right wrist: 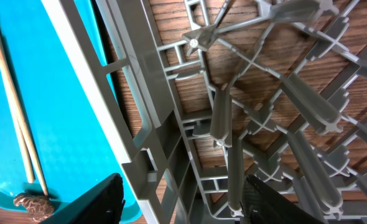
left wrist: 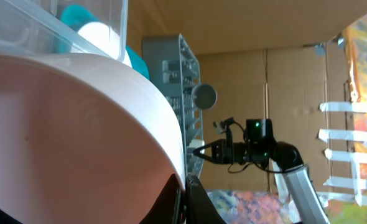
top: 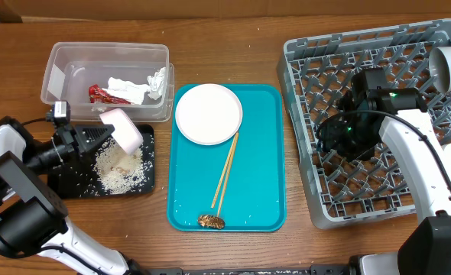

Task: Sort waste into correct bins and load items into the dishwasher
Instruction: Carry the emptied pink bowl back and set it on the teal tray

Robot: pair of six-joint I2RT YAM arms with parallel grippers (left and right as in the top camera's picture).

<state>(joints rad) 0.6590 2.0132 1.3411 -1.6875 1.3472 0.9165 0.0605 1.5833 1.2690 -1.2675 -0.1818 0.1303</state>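
Bowl [top: 122, 128] tilted above black tray [top: 76, 186], beside clear bin [top: 107, 53] | left tool [top: 105, 135] pinching its rim, bowl just right of tool | right tool [top: 335, 137] spread, holding 0 items, over rack [top: 306, 164] | rack well right of bowl, past teal tray [top: 260, 153] | judgement: left arm nearer bowl, right arm nearer rack

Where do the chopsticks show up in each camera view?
Overhead: chopsticks lie diagonally on the teal tray, below the white plate.
Left wrist: not in view.
Right wrist: far left, on the tray, ending by the brown scrap.
Shared landmark: the grey dish rack, right of the tray.
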